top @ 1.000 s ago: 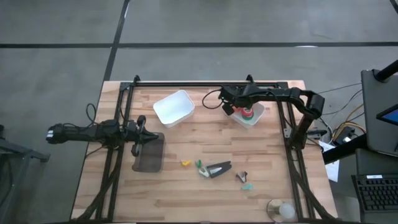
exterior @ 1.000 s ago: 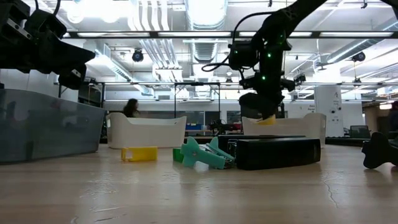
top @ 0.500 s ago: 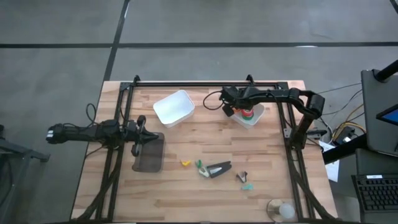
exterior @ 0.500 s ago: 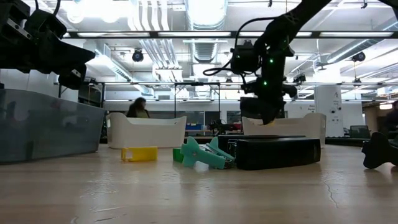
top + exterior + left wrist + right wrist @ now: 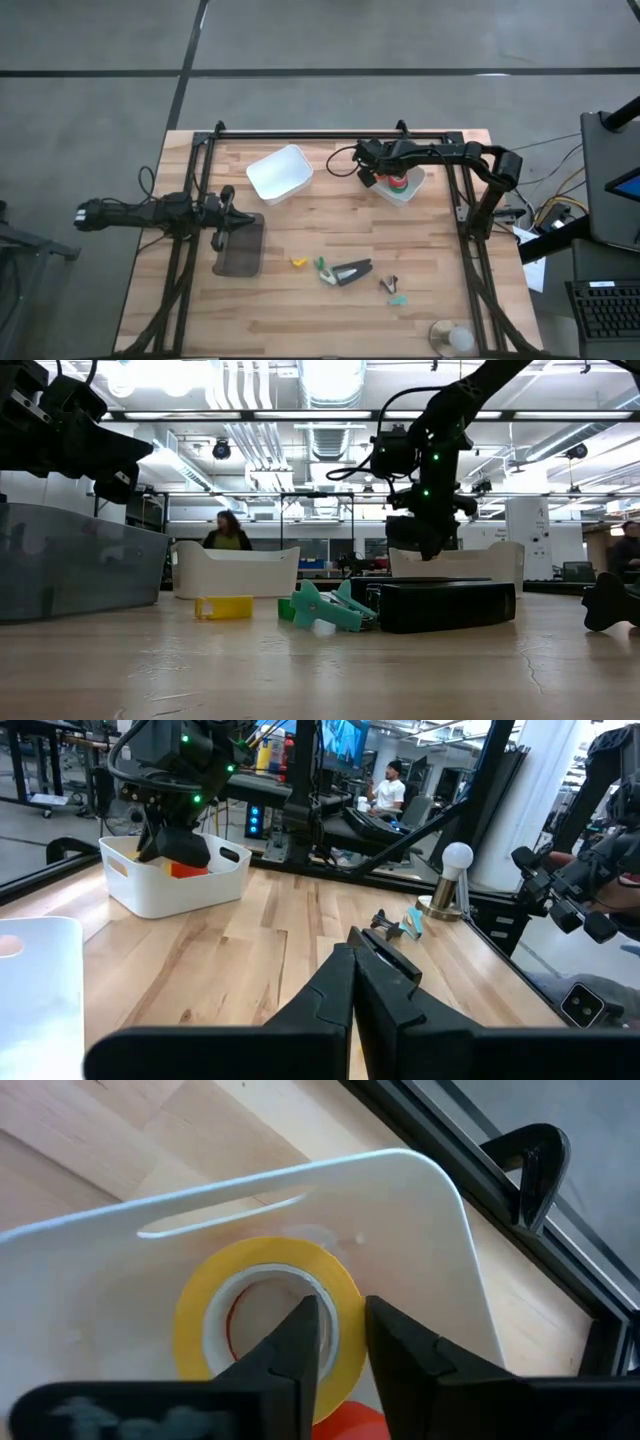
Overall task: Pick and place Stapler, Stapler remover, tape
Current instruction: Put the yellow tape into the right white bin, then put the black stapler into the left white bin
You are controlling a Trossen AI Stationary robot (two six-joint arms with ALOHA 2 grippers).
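My right gripper [image 5: 374, 178] [image 5: 424, 548] reaches down into the white bin [image 5: 414, 190] near the table's far right and has let go of the yellow tape roll [image 5: 262, 1262]. A red roll [image 5: 398, 182] lies in the same bin, with an orange-red one [image 5: 362, 1422] showing under the yellow roll. The black stapler [image 5: 352, 271] [image 5: 445, 605] lies flat on the table's near middle. Small claw-shaped staple removers lie by it: yellow [image 5: 298, 262], green [image 5: 321, 266], dark [image 5: 388, 284] and teal [image 5: 400, 299]. My left gripper [image 5: 220, 228] [image 5: 352, 970] hangs shut above the dark grey bin [image 5: 240, 252]. My right gripper is slightly open above the yellow roll, pointing down. Both fingers are above the roll, clear of it. The roll lies flat, low inside the white bin; whether it rests on the rolls beneath I cannot tell.
A second white bin [image 5: 280, 173] stands on the far middle of the table. A small bulb-like object [image 5: 455, 338] sits at the near right corner. Black frame rails [image 5: 330, 134] run along the far and side edges. People show in the room beyond.
My right gripper has let go of the yellow roll in the white bin; the roll, which showed below the fingers a second ago in the low view, is now hidden behind the bin's wall. A person in the background has walked a little to the right.
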